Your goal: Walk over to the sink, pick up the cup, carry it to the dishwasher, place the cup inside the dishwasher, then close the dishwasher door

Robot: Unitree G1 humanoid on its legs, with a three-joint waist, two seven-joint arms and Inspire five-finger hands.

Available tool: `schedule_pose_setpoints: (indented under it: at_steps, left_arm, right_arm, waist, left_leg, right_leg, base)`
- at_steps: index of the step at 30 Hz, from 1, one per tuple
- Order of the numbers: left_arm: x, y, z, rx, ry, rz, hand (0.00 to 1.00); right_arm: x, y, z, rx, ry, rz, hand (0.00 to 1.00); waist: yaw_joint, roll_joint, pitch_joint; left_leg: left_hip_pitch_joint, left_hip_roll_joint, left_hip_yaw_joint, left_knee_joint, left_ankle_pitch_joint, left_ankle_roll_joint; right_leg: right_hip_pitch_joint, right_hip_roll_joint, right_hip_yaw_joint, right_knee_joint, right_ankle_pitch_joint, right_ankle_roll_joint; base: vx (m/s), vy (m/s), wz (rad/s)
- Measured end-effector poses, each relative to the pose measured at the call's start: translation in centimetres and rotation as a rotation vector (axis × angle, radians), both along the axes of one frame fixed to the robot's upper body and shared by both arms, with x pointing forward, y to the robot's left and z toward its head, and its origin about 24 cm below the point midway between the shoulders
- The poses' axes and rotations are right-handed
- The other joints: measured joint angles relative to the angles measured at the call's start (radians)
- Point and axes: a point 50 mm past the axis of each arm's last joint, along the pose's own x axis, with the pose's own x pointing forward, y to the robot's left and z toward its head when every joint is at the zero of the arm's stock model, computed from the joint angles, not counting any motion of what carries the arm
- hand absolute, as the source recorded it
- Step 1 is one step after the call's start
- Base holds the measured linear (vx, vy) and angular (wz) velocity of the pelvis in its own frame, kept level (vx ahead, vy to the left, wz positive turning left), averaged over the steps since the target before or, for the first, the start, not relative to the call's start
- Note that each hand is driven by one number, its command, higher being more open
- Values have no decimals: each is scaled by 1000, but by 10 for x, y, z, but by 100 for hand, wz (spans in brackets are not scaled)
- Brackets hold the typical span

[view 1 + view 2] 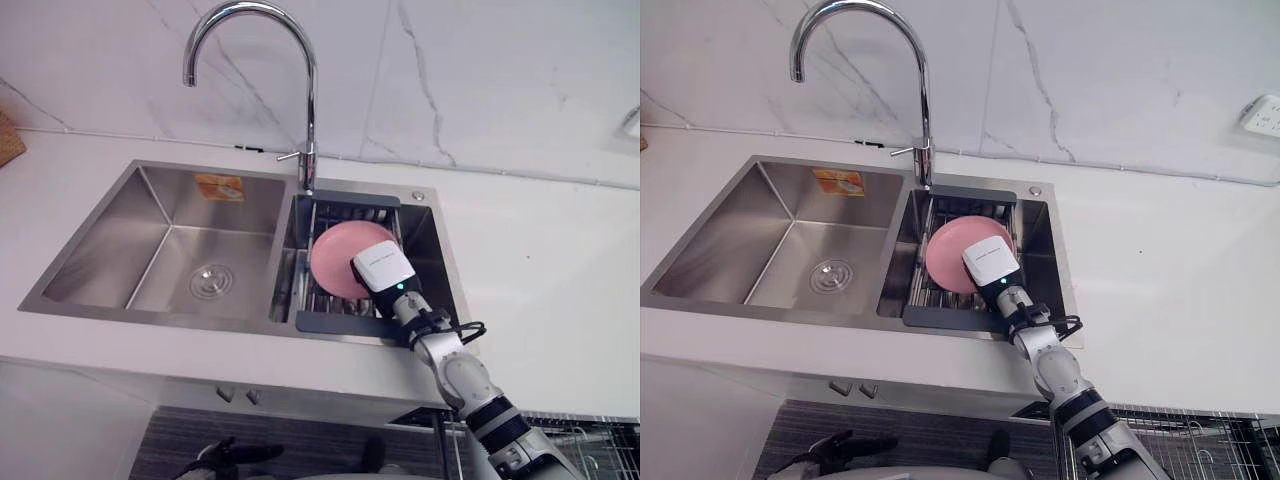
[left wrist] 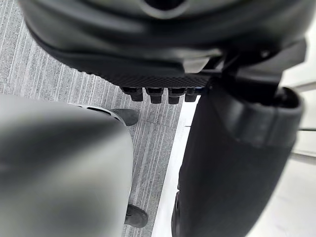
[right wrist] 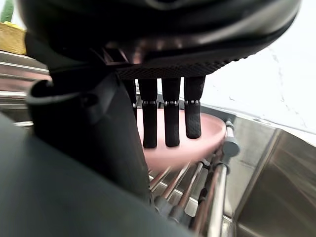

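Observation:
A pink round dish [image 1: 335, 255] rests tilted on the dark drain rack [image 1: 340, 322] in the sink's right basin; it looks more like a shallow plate than a cup. My right hand [image 1: 383, 268] reaches over it from the front right, its white-covered back facing up. In the right wrist view its straight fingers [image 3: 171, 118] lie over the dish [image 3: 210, 132] with the thumb beside them, and the hand is closing. My left hand [image 1: 225, 455] hangs low by the floor at the lower left, relaxed and holding nothing.
A tall chrome faucet [image 1: 308, 100] stands behind the divider between the two basins. The left basin [image 1: 170, 250] holds only its drain. White counter surrounds the steel sink. A wire dishwasher rack [image 1: 590, 435] shows at the lower right, below the counter.

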Motion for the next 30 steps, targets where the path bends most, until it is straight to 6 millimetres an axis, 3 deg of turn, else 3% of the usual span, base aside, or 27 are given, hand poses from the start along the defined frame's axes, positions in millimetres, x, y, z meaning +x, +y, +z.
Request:
schedule_pose_setpoints:
  at_steps: [10, 16, 22, 28, 29, 30]
  left_arm:
    - [-2, 3, 0, 25, -10, 17, 100]
    - [-6, 4, -1, 18, -5, 49, 100]
    - [-11, 2, -2, 13, 6, 76, 100]
    - [-11, -5, -4, 2, 10, 89, 100]
    - [-11, -5, -4, 3, 9, 93, 100]
    - [-10, -5, -4, 1, 8, 104, 100]
  right_arm:
    - [0, -4, 1, 94, -37, -23, 0]
    - [-3, -14, 2, 283, -47, -71, 0]
    - [0, -32, 19, 629, -88, -164, 0]
    - [1, -54, 56, 857, -261, -221, 0]
    - [1, -55, 59, 865, -278, -220, 100]
    - [-1, -57, 67, 909, -306, -215, 100]
  waist:
    - [-3, 10, 7]
    - [-3, 24, 16]
    - [-5, 63, 38]
    - [5, 68, 34]
    - [5, 68, 32]
    - [5, 68, 27]
  left_leg:
    - [0, 5, 6, 0, 0, -3]
    - [0, 19, 9, 1, 1, -10]
    - [7, 32, 21, 4, 4, -16]
    - [6, 29, 31, 10, 4, -17]
    - [6, 29, 31, 10, 4, -17]
    - [6, 27, 31, 11, 4, -17]
  right_leg:
    - [-4, 6, 5, 0, -3, 0]
    - [-6, 19, 8, 0, -8, -5]
    - [-8, 35, 21, 0, -5, -18]
    - [-16, 35, 34, 0, 3, -26]
    - [-16, 35, 35, 0, 4, -26]
    - [-16, 34, 37, 0, 4, -26]
  base:
    - [0, 0, -1]
    - [0, 0, -1]
    - [4, -15, -6]
    - [13, 4, -6]
    - [0, 0, 0]
    - [0, 0, 0]
